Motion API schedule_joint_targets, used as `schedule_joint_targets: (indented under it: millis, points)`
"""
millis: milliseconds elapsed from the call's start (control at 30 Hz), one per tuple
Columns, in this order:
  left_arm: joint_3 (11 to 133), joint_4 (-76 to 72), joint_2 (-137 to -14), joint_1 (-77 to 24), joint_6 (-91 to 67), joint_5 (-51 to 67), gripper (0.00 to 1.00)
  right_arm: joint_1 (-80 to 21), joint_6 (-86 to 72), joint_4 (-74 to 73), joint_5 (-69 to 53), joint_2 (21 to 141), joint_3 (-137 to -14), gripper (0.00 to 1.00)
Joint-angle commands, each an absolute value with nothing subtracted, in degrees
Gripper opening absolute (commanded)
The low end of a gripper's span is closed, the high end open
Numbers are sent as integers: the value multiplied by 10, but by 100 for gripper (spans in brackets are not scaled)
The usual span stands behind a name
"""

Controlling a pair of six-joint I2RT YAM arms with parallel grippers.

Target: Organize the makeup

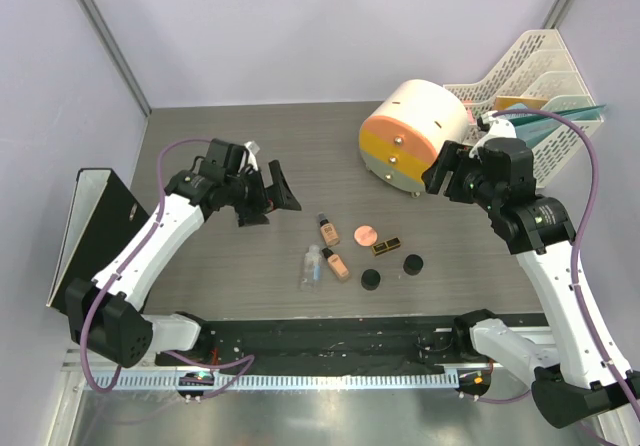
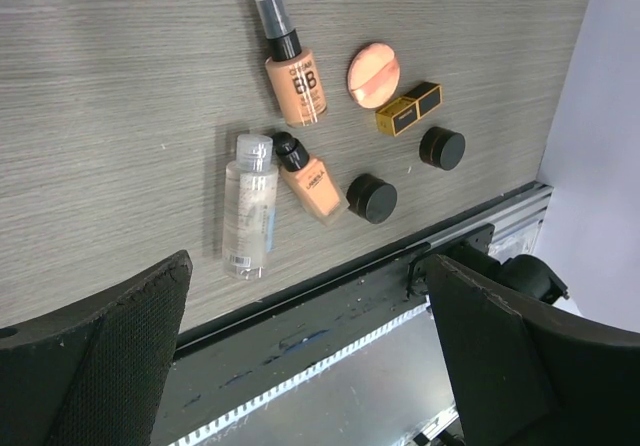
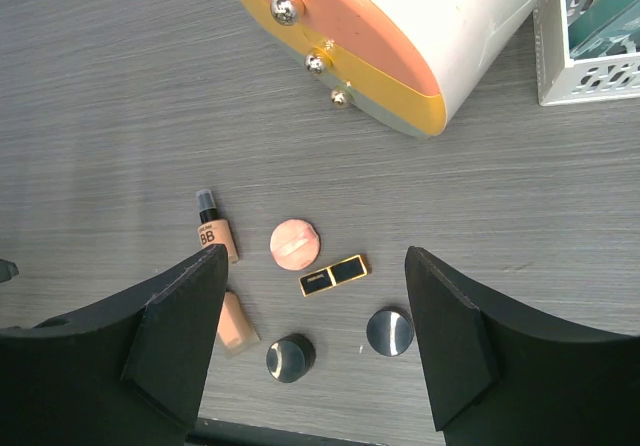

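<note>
The makeup lies loose in the middle of the table. A beige BB bottle (image 1: 328, 230) (image 2: 296, 76) (image 3: 214, 231), a second beige bottle (image 1: 336, 263) (image 2: 310, 181) and a clear bottle (image 1: 312, 266) (image 2: 249, 206) lie flat. To their right are a pink compact (image 1: 366, 234) (image 3: 296, 243), a black-gold lipstick (image 1: 387, 245) (image 3: 334, 274) and two black jars (image 1: 371, 279) (image 1: 412, 264). My left gripper (image 1: 268, 198) (image 2: 308, 266) is open and empty, above the table left of the makeup. My right gripper (image 1: 440, 176) (image 3: 313, 258) is open and empty, high above and right of it.
A cream drum-shaped box (image 1: 412, 136) (image 3: 400, 26) with orange and yellow drawers stands at the back right. A white mesh rack (image 1: 525, 96) stands behind it. A black-and-white binder (image 1: 90, 226) stands at the left edge. A black rail (image 1: 330, 341) runs along the near edge.
</note>
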State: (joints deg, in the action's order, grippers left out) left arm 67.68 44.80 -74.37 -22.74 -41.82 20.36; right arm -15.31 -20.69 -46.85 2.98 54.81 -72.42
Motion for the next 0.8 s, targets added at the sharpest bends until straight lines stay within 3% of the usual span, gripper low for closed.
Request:
schedule_joint_targets:
  millis: [0, 533, 767]
  points:
    - [691, 410, -738, -228, -425, 228, 100, -156, -200, -454, 42, 554, -737, 77]
    - [780, 210, -900, -344, -633, 196, 100, -156, -162, -434, 113, 669, -863, 76]
    - [808, 47, -974, -358, -756, 198, 94, -153, -144, -421, 138, 744, -907, 67]
